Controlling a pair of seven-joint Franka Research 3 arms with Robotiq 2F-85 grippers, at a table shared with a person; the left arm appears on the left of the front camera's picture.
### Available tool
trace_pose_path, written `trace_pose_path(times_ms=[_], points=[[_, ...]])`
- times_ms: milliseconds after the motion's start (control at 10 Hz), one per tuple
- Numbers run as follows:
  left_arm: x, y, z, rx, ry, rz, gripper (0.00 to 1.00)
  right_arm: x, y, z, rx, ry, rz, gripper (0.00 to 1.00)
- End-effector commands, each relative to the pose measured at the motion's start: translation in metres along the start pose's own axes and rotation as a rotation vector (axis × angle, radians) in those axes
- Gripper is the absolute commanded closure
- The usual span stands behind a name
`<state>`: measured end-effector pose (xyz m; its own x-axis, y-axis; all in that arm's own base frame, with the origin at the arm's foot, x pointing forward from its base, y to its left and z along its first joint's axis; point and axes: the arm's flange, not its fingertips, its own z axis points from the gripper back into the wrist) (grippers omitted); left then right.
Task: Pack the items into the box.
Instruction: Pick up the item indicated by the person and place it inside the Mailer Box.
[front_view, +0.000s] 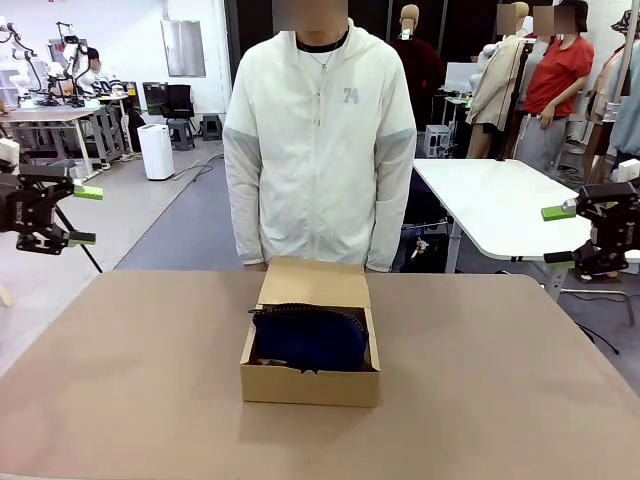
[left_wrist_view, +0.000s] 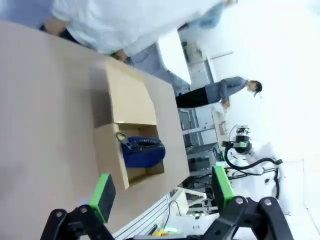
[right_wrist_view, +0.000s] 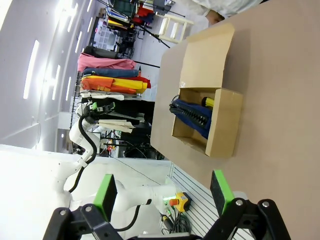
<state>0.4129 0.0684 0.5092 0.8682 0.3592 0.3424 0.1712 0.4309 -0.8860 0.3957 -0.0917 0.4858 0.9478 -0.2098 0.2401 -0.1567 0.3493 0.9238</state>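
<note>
Both wide open, empty: left gripper (front_view: 85, 215), right gripper (front_view: 558, 235) hang out at sides. Mid-table, cardboard box (front_view: 310, 385) holds navy pouch (front_view: 308, 338), flap lid (front_view: 315, 283) up. Beside pouch, yellow sliver (right_wrist_view: 207, 101), probably utility knife. Risk: bulky pouch near rim, flap may spring back; unbraced box may slide under push.

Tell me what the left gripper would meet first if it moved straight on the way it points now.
Probably the box: in the left wrist view it lies ahead of the open left gripper, with the pouch inside. Depth is unclear, so the table could come first.
</note>
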Motion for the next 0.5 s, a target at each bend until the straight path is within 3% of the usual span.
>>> trace_pose_path(times_ms=[0, 400], points=[[0.0061, -0.0255, -0.0145, 0.109, 0.112, -0.086, 0.0, 0.0012, 0.0026, 0.0023, -0.002, 0.009, 0.012, 0.0], [0.0061, -0.0255, -0.0145, 0.109, 0.112, -0.086, 0.0, 0.0012, 0.0026, 0.0023, -0.002, 0.009, 0.012, 0.0]])
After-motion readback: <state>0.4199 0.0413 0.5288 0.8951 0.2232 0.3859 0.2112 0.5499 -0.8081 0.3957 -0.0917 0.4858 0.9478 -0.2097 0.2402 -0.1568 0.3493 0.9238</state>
